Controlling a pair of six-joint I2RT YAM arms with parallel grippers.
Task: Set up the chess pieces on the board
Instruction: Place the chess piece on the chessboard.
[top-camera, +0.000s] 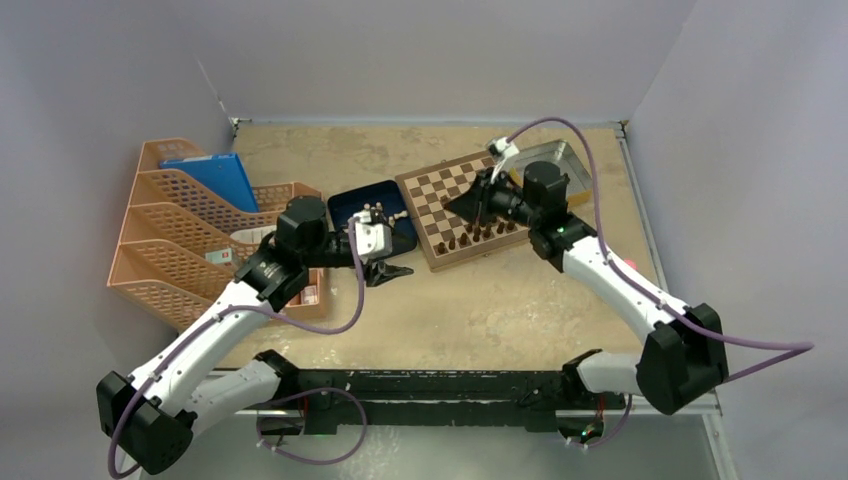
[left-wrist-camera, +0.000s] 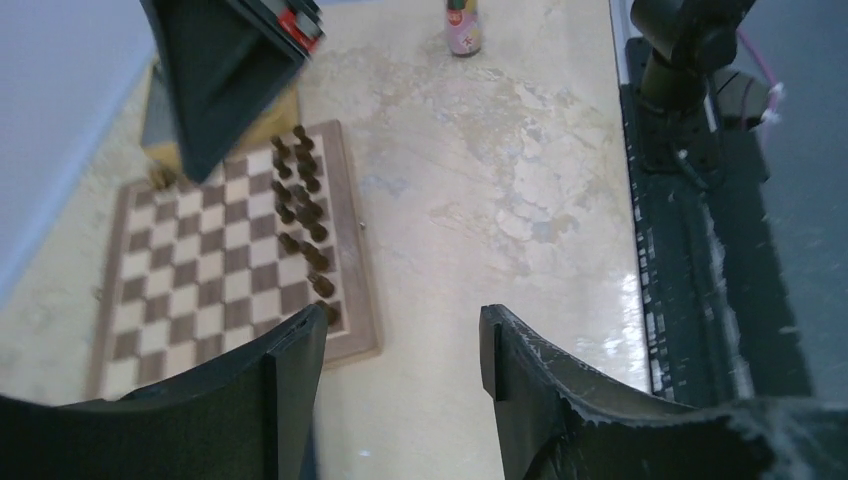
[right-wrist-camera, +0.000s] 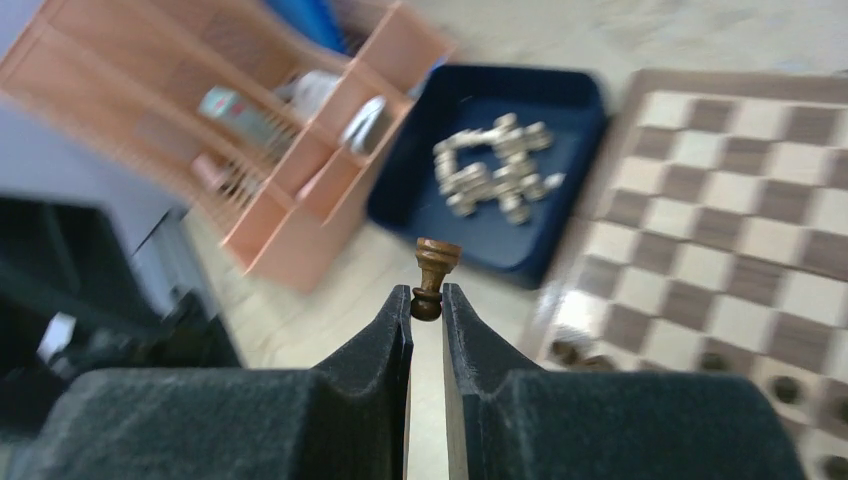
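As seen from overhead, the right gripper (top-camera: 462, 207) hung above the board (top-camera: 432, 195), which lay toward the back of the table (top-camera: 480, 310) between a dark blue tray (top-camera: 340, 205) and a silver tin (top-camera: 565, 155). Dark chess pieces (top-camera: 478, 235) stood in two rows along the board's near edge. The left gripper (top-camera: 395, 271) was over bare tabletop just in front of the tray, close to the board's near-left corner. An orange file rack (top-camera: 175, 250) stood at far left.

From the left wrist, that gripper's jaws stood well apart and held nothing (only tabletop showed in the gap). The board lay ahead with its two lines of dark men, and the right gripper's black wedge hung over its far end.

From the right wrist, a blurred view, the right gripper's jaws were pinched shut on the head of a single brown piece (right-wrist-camera: 432, 272), probably a pawn. Beneath it, pale pieces (right-wrist-camera: 495, 175) lay heaped in the blue tray, with the board's checks at right.
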